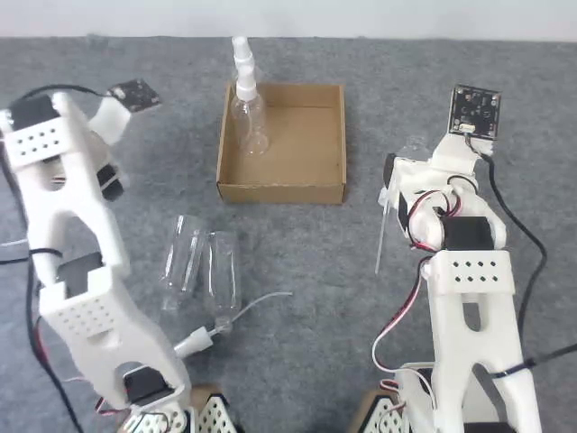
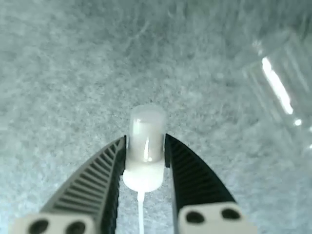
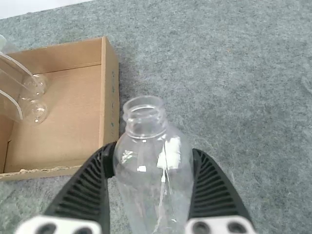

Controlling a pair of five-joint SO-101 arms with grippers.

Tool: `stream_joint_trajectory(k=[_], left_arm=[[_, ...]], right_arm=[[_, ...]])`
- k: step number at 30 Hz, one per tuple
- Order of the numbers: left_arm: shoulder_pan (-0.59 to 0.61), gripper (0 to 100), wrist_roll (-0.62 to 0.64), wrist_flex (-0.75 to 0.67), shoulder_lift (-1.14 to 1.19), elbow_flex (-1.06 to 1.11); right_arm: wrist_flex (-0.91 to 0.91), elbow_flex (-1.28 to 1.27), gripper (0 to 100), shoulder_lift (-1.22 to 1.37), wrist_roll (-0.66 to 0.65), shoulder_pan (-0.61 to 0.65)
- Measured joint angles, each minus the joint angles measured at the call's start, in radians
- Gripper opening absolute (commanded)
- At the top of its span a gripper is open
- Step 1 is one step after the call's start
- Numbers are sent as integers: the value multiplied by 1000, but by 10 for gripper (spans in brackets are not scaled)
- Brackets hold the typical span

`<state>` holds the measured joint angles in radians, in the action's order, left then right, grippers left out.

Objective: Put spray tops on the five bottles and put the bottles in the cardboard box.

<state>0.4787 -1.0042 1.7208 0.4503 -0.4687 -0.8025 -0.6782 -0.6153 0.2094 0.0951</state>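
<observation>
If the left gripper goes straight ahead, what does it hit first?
Probably bare grey mat: the left gripper, shut on a spray top, points at it, with a clear bottle off to one side.

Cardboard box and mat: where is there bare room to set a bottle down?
Free: the cardboard box floor beside the two capped bottles, and the mat between the box and the right arm. Crowded: near the left arm, where two uncapped bottles and a loose spray top lie.

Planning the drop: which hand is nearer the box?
Right. The right hand, holding a bottle, is close beside the box; the left hand, holding a spray top, is farther off its other side.
</observation>
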Motion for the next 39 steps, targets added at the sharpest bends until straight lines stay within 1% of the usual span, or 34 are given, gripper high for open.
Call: stream_joint_trajectory(k=[12, 15, 21, 24, 30, 34, 39], left_arm=[[-97, 9, 410, -5, -150, 0], [-115, 9, 494, -5, -192, 0], [-137, 9, 620, -5, -264, 0], [-137, 9, 695, -6, -301, 0], [-143, 9, 815, -15, -358, 0], [-195, 9, 875, -15, -411, 12], [-282, 9, 927, -37, -520, 130]], right_arm=[[0, 0, 22, 0, 0, 15], [0, 0, 22, 0, 0, 14], [0, -21, 20, 0, 0, 32], [0, -25, 20, 0, -34, 57], [0, -25, 20, 0, -49, 58], [0, -25, 20, 0, -49, 60], [0, -29, 20, 0, -49, 109]])
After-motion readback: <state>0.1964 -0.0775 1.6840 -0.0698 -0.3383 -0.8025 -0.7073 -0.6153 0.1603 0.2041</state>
